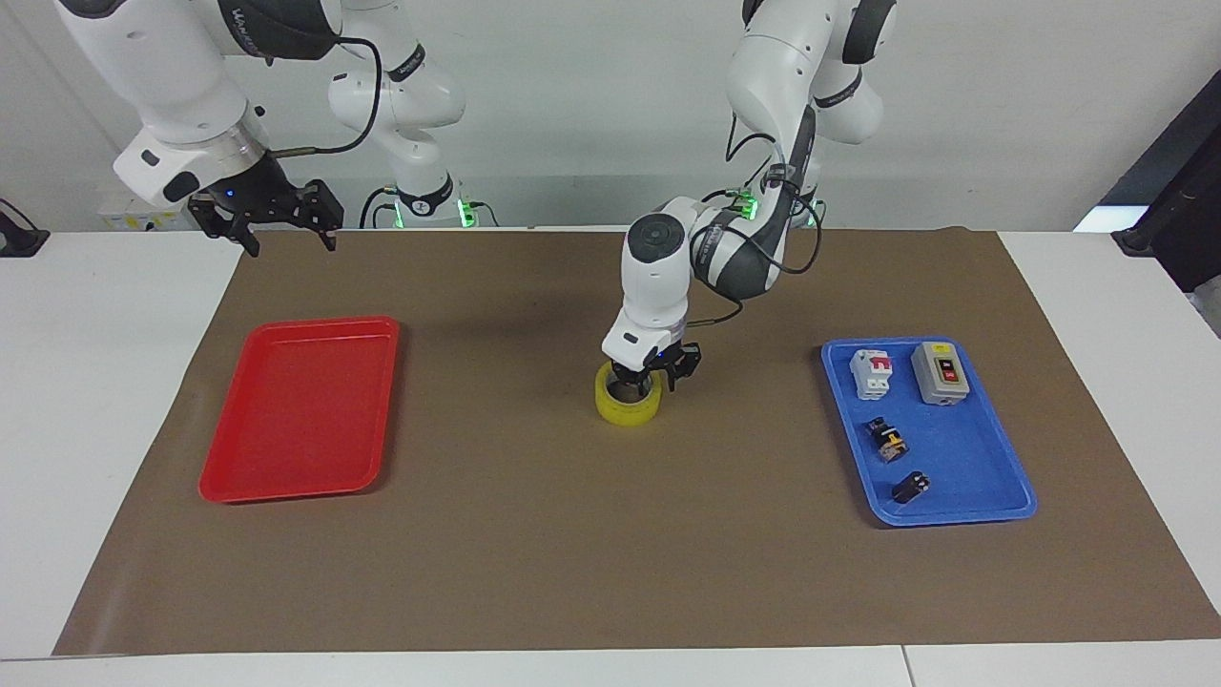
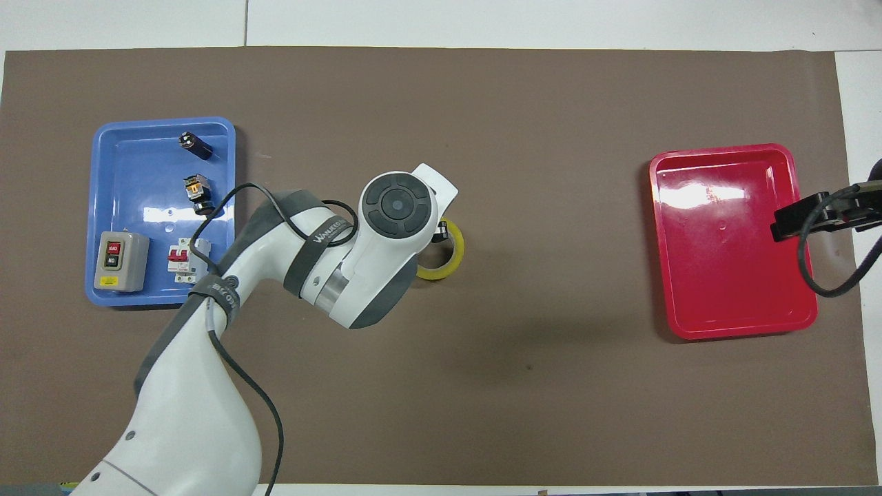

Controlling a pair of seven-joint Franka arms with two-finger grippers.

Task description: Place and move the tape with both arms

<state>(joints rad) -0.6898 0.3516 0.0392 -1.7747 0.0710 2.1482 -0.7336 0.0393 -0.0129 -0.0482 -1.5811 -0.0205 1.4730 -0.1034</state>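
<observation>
Tape flat on brown mat, just below centre of facing frame; in overhead view only an arc of the yellow ring visible past the arm's wrist, a bit left of frame centre. Sits roughly mid-table, between the two trays, well apart from both.

Left gripper right at tape's upper rim, pointing down, one finger apparently inside the hole and one outside near the rim. Jaws about half open and opening at the ring wall, releasing the tape. Left arm enters overhead frame from bottom left, wrist covering most of the roll.

Right gripper at upper left of facing frame, raised over the mat's edge above the red tray; at right edge of overhead frame, over the tray's rim. Jaws spread wide, holding nothing. Right arm waiting.

Red tray at left-centre in facing view, nothing in it.

Blue tray at right-centre of facing frame w/ four items: white breaker w/ red lever and grey switch box in upper part, small black-and-yellow part mid-tray, small black part lower down. All apart from each other.
</observation>
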